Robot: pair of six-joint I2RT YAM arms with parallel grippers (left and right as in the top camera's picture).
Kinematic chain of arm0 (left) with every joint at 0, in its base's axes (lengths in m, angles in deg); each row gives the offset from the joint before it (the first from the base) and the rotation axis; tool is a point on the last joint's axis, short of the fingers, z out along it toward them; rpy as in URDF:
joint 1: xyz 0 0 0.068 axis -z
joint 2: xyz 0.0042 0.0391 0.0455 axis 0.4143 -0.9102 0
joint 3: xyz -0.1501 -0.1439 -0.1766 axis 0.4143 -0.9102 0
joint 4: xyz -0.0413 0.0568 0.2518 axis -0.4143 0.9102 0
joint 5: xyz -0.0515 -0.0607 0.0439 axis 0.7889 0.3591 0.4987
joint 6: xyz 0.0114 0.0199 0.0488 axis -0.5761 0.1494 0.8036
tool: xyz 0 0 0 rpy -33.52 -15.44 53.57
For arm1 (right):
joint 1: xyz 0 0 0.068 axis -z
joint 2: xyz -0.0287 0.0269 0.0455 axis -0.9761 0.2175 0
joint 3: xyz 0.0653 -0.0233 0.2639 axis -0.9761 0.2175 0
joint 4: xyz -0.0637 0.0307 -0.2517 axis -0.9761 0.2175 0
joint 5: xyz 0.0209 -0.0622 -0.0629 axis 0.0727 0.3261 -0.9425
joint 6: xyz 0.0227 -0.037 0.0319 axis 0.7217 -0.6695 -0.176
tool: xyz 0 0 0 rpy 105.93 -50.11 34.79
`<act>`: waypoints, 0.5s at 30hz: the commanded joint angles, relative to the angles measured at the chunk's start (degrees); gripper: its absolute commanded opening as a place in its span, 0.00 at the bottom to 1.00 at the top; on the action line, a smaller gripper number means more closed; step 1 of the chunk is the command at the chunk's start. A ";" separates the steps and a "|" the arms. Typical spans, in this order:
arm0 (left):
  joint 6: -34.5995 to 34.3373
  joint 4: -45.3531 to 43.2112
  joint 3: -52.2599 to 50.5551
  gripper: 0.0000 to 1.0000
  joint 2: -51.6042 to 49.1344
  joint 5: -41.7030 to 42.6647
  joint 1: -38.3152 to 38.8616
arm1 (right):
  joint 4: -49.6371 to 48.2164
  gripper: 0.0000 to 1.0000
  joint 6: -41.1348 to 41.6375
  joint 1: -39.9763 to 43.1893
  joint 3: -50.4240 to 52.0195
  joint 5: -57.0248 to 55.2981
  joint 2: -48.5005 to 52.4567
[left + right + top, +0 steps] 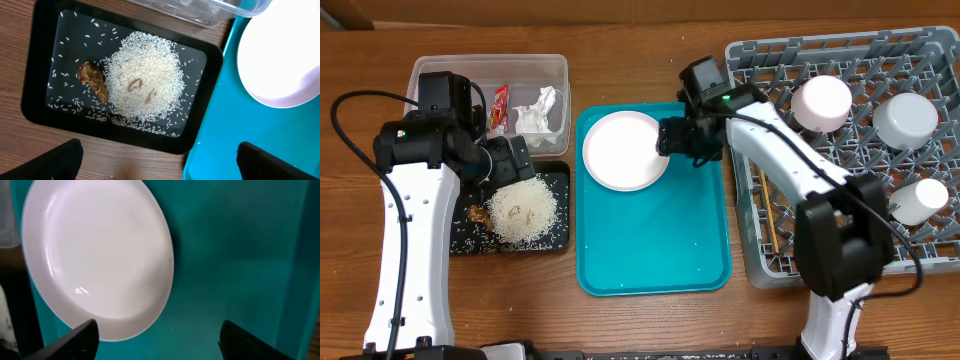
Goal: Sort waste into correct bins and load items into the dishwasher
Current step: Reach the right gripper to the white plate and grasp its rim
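The large white plate [625,150] lies on the teal tray [655,240]. My right gripper [680,138] is open at the plate's right edge; in the right wrist view its fingers [157,342] straddle the rim of the plate [100,255]. My left gripper [505,160] is open and empty over the black tray [560,245], which holds a rice pile [523,210] and a brown lump [478,212]. In the left wrist view the rice [145,82] and lump [93,81] lie ahead of the fingers [159,162]. The clear tub [490,70] holds a red wrapper [500,105] and a white napkin [538,110].
The grey dish rack [860,60] on the right holds a white dish [822,102], a bowl [906,120], a small cup [917,200] and chopsticks [772,215]. A few rice grains lie on the teal tray.
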 commanded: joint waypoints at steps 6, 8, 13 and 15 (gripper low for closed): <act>0.85 -0.22 -0.55 1.00 -0.13 0.44 -0.11 | -1.99 0.77 2.86 -1.99 -0.92 -2.25 6.78; 0.85 -0.22 -0.55 1.00 -0.13 0.44 -0.11 | -1.79 0.75 3.39 -2.56 -0.87 -4.52 7.30; 0.85 -0.22 -0.55 1.00 -0.13 0.44 -0.11 | 0.48 0.51 5.03 -3.61 -0.81 -11.08 7.45; 0.85 -0.22 -0.55 1.00 -0.13 0.44 -0.11 | 2.12 0.40 7.58 -3.72 -0.81 -14.27 7.45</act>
